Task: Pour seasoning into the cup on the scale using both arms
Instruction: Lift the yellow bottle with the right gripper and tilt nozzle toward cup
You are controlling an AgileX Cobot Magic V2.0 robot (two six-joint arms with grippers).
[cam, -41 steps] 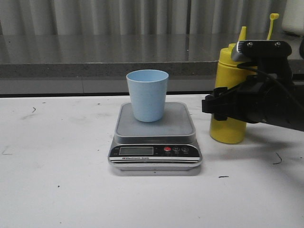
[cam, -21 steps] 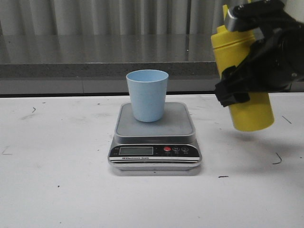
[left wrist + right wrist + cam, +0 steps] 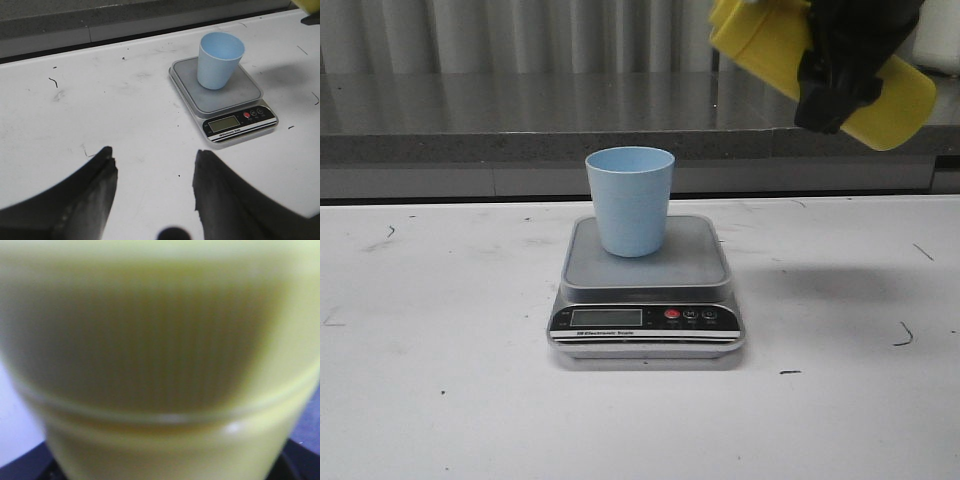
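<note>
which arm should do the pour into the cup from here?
Right. Its gripper already holds the yellow bottle tilted in the air, above and right of the cup on the scale. The left gripper is open, empty and off to the side.

Right gripper [image 3: 845, 70] raised high at the upper right of the front view, clamped around the tilted seasoning bottle [image 3: 895, 100], left gripper [image 3: 152, 177] seen in its wrist view, 2 fingers [image 3: 97, 185] spread apart, nothing held
</note>
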